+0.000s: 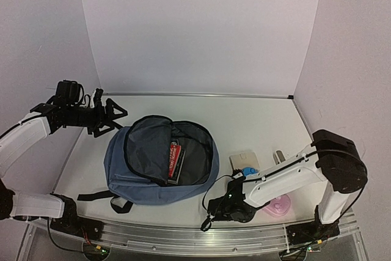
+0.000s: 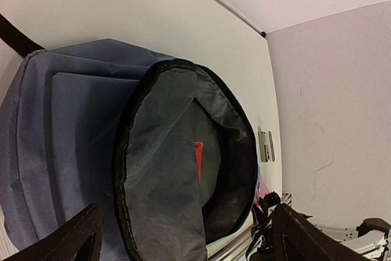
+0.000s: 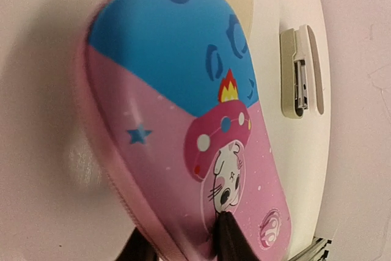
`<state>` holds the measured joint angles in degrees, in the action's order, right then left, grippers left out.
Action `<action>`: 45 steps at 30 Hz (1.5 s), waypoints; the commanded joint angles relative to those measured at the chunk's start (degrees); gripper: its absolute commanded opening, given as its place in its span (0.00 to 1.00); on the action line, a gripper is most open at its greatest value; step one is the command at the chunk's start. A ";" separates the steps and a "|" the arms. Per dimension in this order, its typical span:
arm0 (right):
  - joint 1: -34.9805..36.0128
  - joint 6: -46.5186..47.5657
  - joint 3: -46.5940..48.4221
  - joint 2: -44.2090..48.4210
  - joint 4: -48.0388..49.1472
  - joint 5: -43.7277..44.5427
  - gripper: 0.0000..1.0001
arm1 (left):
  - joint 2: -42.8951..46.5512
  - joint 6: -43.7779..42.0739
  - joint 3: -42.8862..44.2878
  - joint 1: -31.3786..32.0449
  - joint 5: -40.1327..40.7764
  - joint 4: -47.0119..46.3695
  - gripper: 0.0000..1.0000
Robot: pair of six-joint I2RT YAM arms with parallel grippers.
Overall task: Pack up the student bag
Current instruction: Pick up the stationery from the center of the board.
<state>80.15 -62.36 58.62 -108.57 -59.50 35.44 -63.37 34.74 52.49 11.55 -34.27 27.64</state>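
**A:** Entry one, the backpack?

**B:** Backpack (image 1: pixel 140 175): flat on the table (image 1: pixel 256 120), mouth unzipped, red book (image 1: pixel 176 158) lying inside. It sits just ahead of and below the left gripper (image 1: pixel 119 119). That gripper's fingers stand wide apart and hold nothing.

**A:** Entry two, the right gripper?

**B:** Right gripper (image 3: pixel 186 246): fingers drawn in on one long side of the pencil case (image 3: pixel 183 108). One finger is on its top face and one is at its rim, so it looks clamped. The case runs slantwise across the fingertips. A stapler (image 3: pixel 298 71) lies to the right of its far end, apart from it. The backpack is off to this gripper's side, towards the other arm.

**A:** Entry three, hazards?

**B:** Three, by my reckoning.
- **Side-only hold:** the long case may swing or slip free once it is lifted.
- **Soft mouth:** nothing props the flap open, so the case may catch the rim or push the fabric shut.
- **Book in the opening:** the case may land on it and slide back out.
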 commanded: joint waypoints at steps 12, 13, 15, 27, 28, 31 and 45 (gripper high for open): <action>-4.41 4.53 9.55 20.80 9.93 -3.36 0.00 | 6.38 -4.52 -4.00 1.41 -14.27 -9.52 1.00; -5.11 5.97 9.78 23.39 11.25 -3.80 0.00 | 6.69 -3.52 -4.26 1.81 -14.31 -10.43 1.00; -6.38 9.07 10.33 26.96 14.99 -4.80 0.00 | 6.69 -1.32 -4.38 3.43 -13.67 -12.04 1.00; -6.90 35.07 7.90 35.55 36.76 1.54 0.00 | -5.42 16.29 1.71 21.37 -6.68 -25.16 0.99; -6.85 36.98 7.94 35.05 37.69 1.78 0.00 | -6.12 17.60 2.22 22.30 -6.17 -26.35 0.99; -5.97 41.58 9.04 32.20 39.01 3.71 0.00 | -8.16 21.24 3.85 24.81 -5.09 -30.28 0.99; 0.03 49.76 17.10 16.84 39.11 14.22 0.00 | -18.01 26.42 6.92 27.88 -3.72 -33.88 1.00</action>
<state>79.00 -15.98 71.01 -89.63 -23.16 44.27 -78.31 59.86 56.42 39.11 -38.52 -5.19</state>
